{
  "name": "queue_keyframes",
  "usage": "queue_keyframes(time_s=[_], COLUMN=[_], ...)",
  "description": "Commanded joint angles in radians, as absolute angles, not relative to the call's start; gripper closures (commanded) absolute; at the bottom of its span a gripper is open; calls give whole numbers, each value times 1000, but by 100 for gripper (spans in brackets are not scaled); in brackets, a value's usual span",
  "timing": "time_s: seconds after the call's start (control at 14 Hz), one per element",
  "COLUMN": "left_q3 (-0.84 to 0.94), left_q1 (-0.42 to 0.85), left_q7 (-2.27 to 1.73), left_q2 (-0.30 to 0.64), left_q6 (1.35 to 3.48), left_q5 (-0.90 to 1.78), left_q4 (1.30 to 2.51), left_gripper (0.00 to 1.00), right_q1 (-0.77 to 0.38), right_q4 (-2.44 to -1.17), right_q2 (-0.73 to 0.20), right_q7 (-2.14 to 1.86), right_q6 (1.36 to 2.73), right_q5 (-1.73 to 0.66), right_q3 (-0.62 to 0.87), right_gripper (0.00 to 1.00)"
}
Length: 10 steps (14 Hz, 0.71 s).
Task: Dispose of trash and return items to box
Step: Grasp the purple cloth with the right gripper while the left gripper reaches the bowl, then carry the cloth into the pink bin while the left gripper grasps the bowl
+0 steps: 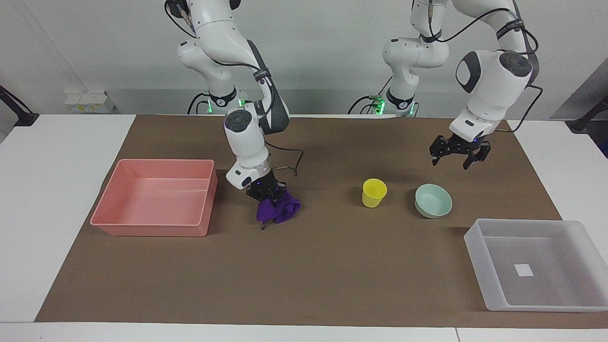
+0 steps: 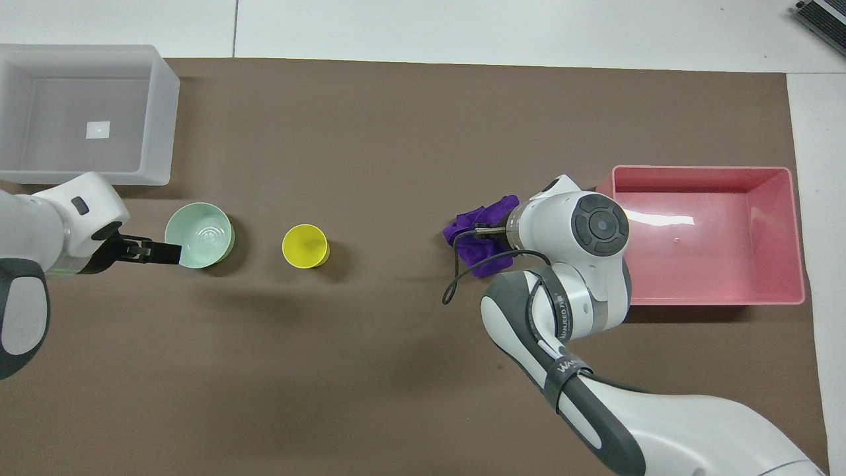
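The purple rag [image 1: 283, 212] lies bunched on the brown mat beside the pink tray [image 1: 152, 229]. My right gripper [image 1: 266, 193] is down on the rag and shut on its top. In the overhead view the right wrist hides the gripper, and only part of the rag [image 2: 472, 233] shows. The yellow cup [image 1: 374, 192] and the mint-green bowl [image 1: 433, 200] stand side by side mid-mat. My left gripper [image 1: 452, 160] is open and empty in the air over the mat next to the bowl [image 2: 198, 235]. The frosted box [image 1: 475, 247] is empty.
The pink tray [image 2: 707, 173] is empty at the right arm's end of the table. The frosted box [image 2: 162, 112] sits at the left arm's end, farther from the robots than the bowl and the cup [image 2: 305, 246]. A brown mat [image 1: 332, 275] covers the table.
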State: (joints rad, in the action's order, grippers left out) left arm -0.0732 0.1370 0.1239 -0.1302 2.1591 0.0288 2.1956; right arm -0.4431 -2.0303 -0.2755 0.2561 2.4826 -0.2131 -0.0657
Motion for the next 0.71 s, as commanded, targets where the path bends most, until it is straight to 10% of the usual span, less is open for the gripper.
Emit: queue_keyframes(time_s=[0.0,0.64], left_q3=[-71,-71], left_q1=[110,84], left_q7=[11,-305], left_q2=[-130,1], left_q6=[2300,2532], left_q5=[12,14], left_q4=[2295,2321], left_gripper=[0,0], right_q1=[-442,-315], right_q4=[-1985,-1778], right_q2=[-207,-65], right_q7=[325,388], right_q6=[2349,1962], right_q5=[-216,-100], right_q3=[-74,-75], right_gripper=[100,100])
